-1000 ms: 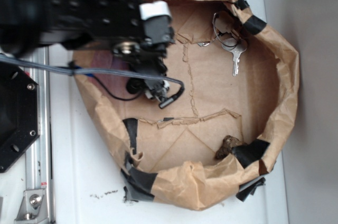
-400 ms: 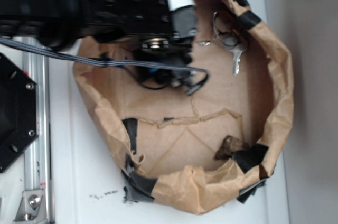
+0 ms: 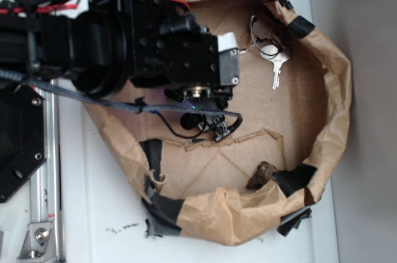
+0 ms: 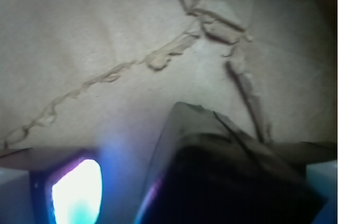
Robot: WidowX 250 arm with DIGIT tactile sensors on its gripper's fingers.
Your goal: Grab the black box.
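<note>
The black box (image 4: 227,182) fills the bottom of the wrist view, glossy, dark and very close, lying on the brown paper between my fingers. My gripper (image 4: 195,179) straddles it. The right finger (image 4: 325,176) is at the box's edge. A lit gap separates the left finger (image 4: 66,187) from the box, so the gripper reads as open. In the exterior view my gripper (image 3: 200,114) points down into the paper nest under the arm, and the box is hidden beneath it.
The crumpled brown paper wall (image 3: 335,89) rings the work area, with black tape patches (image 3: 291,179). Keys (image 3: 274,61) lie at the back right and a brown lump (image 3: 260,175) at the front right. A black octagonal plate (image 3: 15,145) and a metal rail (image 3: 43,213) stand at the left.
The arm swung right over the paper nest, then came down and toward the front. Keys and brown lump stayed where they were.
</note>
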